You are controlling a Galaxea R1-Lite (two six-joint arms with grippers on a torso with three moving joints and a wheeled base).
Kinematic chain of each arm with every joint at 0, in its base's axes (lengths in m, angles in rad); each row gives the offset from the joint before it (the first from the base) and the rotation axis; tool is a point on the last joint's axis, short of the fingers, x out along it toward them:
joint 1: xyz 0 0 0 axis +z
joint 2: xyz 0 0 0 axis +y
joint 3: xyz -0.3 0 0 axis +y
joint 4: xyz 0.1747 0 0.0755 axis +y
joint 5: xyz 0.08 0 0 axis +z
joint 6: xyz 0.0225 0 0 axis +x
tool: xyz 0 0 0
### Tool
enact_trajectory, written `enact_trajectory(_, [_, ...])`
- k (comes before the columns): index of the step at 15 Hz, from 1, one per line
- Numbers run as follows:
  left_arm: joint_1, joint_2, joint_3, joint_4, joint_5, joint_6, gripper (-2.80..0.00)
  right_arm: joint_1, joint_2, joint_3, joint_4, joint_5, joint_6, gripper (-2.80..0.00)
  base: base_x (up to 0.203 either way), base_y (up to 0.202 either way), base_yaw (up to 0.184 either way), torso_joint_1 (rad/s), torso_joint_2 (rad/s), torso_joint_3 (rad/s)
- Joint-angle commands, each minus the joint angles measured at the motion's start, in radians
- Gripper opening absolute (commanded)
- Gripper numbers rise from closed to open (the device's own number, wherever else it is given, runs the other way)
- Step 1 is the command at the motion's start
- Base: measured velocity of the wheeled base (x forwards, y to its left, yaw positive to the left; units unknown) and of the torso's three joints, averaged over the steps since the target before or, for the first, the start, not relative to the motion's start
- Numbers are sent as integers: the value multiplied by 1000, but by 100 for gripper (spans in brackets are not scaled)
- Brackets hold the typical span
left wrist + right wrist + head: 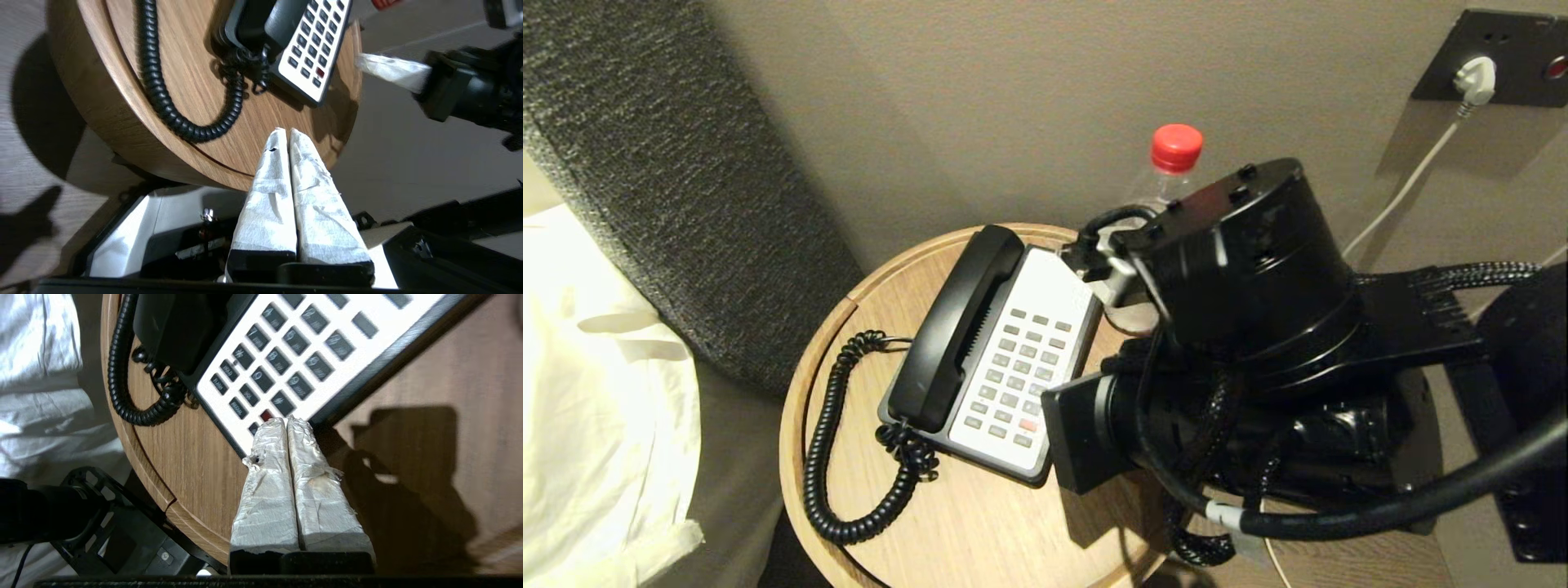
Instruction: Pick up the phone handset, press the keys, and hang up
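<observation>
The black phone handset [956, 327] lies in its cradle on the left side of the phone base [1058, 286], whose white face carries grey keys [1017, 380]. Its coiled cord [825, 457] loops over the round wooden table [980, 523]. In the right wrist view my right gripper [287, 420] is shut, its taped tips at the base's near corner beside the red key [266, 415]; whether they touch it I cannot tell. My left gripper [286, 131] is shut and empty, hovering off the table's left side, short of the cord [163, 94] and handset [253, 24].
A clear bottle with a red cap [1176, 147] stands behind the phone, next to my right arm [1258, 269]. A wall socket with a white plug [1474, 82] is at the back right. White bedding [596, 392] and a grey padded headboard [662, 163] lie to the left.
</observation>
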State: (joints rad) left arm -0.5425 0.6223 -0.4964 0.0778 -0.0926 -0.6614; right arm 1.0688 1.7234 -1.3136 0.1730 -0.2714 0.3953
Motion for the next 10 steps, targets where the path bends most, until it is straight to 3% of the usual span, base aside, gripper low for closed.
enact_trajectory(1, [38,-15,3,0,23,6,-280,-7,-78,33,0,-13,4,-280,0,0,0,0,0,0])
enact_trajectory(4, [95,-12,-10,2,51,33,-280,-15,-140,84,2,-19,3,-280,0,0,0,0,0,0])
enact_trajectory(7, [226,-20,1,6,131,91,-280,-15,-215,117,23,-30,3,-280,0,0,0,0,0,0])
enact_trajectory(10, [339,-62,29,15,164,113,-280,-13,-234,118,24,-56,-3,-280,0,0,0,0,0,0])
